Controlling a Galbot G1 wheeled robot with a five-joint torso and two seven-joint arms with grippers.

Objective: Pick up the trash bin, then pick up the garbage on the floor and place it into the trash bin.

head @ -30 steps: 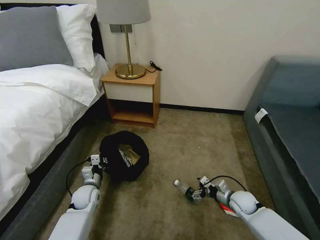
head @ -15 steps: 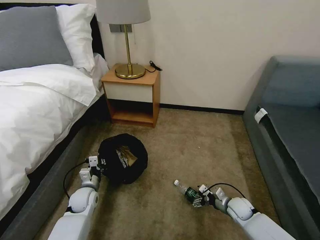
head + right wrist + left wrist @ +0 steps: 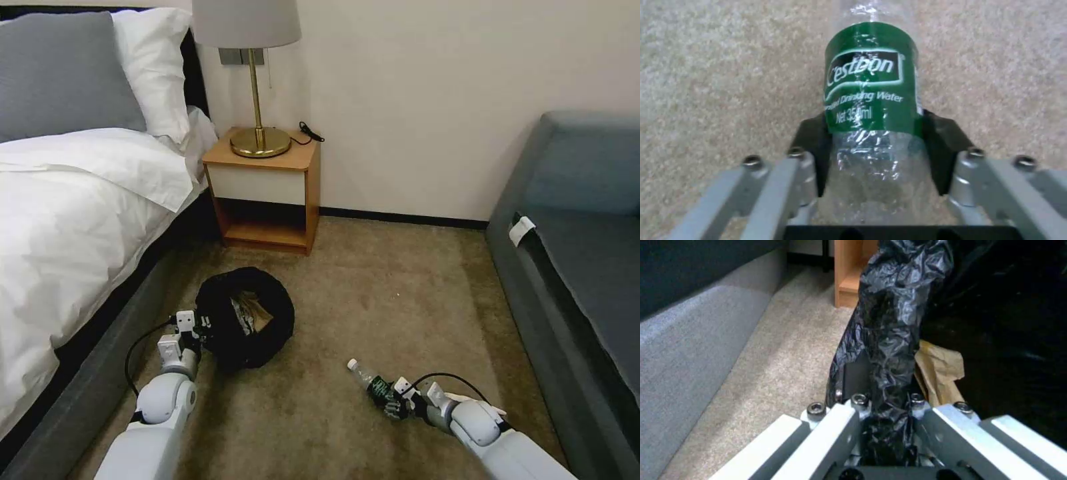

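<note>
while the bed (image 3: 73, 220) takes up the robot's left side and the grey sofa (image 3: 580, 253) lines its right, a strip of beige carpet (image 3: 373, 293) runs between them to the wall, where a wooden nightstand (image 3: 263, 193) carries a brass lamp (image 3: 257, 80). on that carpet, near the bed's base, sits the trash bin (image 3: 245, 319), lined with a crinkled black bag, with crumpled brown paper (image 3: 939, 368) and a bit of wrapper lying inside it. the left gripper (image 3: 195, 327) is at the bin's near-left rim, and its wrist view shows the jaws pinched shut on the rim with the black liner bunched between them. well apart from the bin, toward the sofa side, the clear bottle (image 3: 371, 383) with a green label lies on its side on the carpet, white cap pointing away from the arm. the right gripper (image 3: 395, 402) is low at the floor with the bottle's lower body between its dark fingers (image 3: 943, 140); the pads are closing in on both sides of the plastic just under the label, but it is not yet clamped on the bottle.
</note>
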